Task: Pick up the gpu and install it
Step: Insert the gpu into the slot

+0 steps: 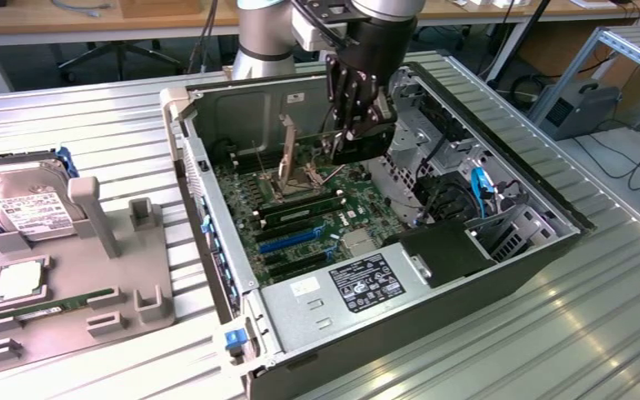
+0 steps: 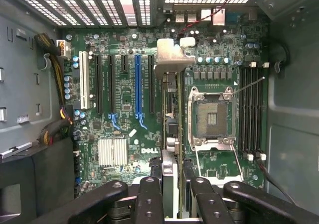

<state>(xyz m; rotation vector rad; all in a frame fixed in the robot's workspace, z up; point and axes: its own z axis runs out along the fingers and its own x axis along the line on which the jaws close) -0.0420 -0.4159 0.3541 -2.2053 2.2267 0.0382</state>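
Note:
My gripper (image 1: 356,125) is shut on the gpu (image 1: 360,148), a dark flat card that hangs on edge inside the open computer case (image 1: 203,179), above the green motherboard (image 1: 297,208). In the wrist view the gpu (image 2: 172,119) shows edge-on, its silvery bracket (image 2: 169,57) toward the case's vented back wall. The black fingers (image 2: 149,199) of the gripper (image 2: 174,199) clamp it from both sides. The card lines up between the blue expansion slot (image 2: 138,84) and the CPU socket (image 2: 212,117), not seated in any slot.
A grey fixture tray (image 1: 131,283) at the exterior view's left holds a hard drive (image 1: 31,212), a CPU (image 1: 20,281) and a RAM stick (image 1: 59,302). Inside the case are the power supply (image 1: 365,283), a drive cage (image 1: 420,133), blue cables (image 1: 478,187) and a raised socket lever (image 1: 289,154).

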